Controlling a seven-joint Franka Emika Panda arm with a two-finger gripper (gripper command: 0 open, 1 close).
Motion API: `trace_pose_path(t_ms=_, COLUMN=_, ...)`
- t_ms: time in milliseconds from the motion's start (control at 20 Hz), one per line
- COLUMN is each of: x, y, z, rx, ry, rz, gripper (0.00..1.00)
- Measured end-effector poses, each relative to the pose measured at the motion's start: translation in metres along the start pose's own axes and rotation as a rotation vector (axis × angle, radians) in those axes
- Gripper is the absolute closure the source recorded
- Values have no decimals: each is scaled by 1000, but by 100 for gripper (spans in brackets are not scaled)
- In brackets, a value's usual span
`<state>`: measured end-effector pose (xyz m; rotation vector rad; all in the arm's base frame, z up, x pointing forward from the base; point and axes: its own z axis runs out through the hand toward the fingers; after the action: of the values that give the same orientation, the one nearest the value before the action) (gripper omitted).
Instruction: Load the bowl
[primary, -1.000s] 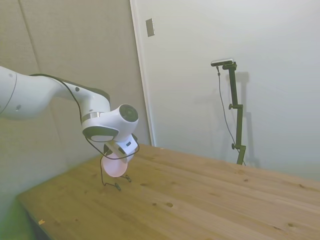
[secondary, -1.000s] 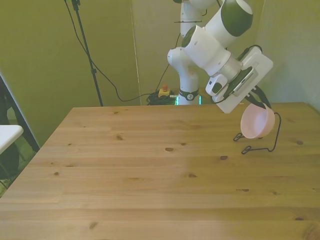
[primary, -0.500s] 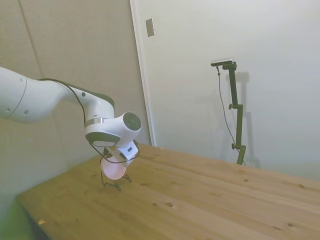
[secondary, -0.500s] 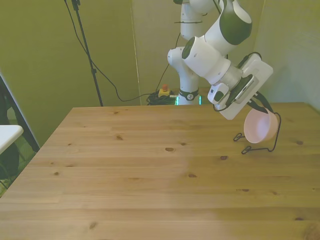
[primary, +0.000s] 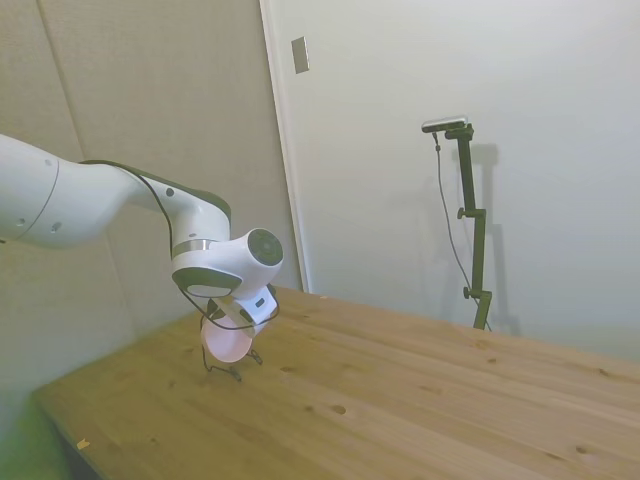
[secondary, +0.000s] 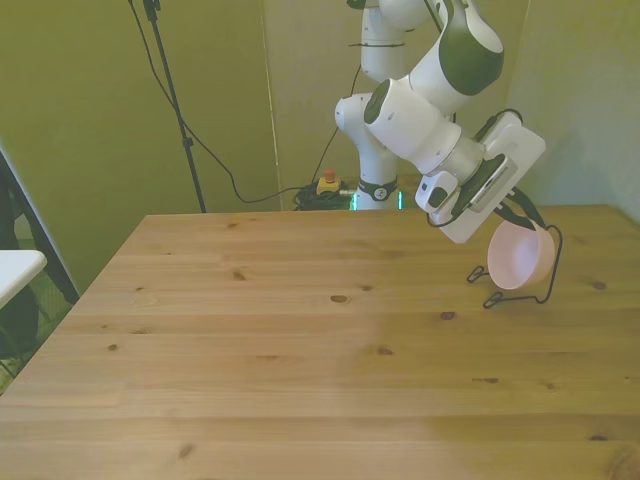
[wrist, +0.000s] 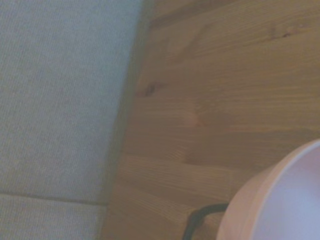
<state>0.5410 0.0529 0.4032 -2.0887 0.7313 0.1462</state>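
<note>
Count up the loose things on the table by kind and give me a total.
Pink bowl: 1, tilted on edge, held by the tool
Black wire rack: 1, standing on the wooden table under the bowl
Total: 2

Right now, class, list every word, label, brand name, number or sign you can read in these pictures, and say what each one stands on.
None can be read.
The bowl is plain pink, with no print.
The gripper and white arm show no legible marking.
The grey wall plate by the door frame is blank.
The wooden table shows only grain and knots.
The wrist view is blurred and shows no text.
</note>
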Motion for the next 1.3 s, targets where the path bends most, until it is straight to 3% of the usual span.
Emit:
trace_pose_path(t_ms=650, x=2, y=6, z=6, rx=-9, ry=3, rz=10, gripper=100)
trace_pose_path(t_ms=700, x=2, y=6, z=6, rx=-10, ry=3, rz=10, gripper=0)
trace_pose_path(t_ms=1300, x=0, y=10, z=9, rx=-15, ry=2, rz=15, gripper=0)
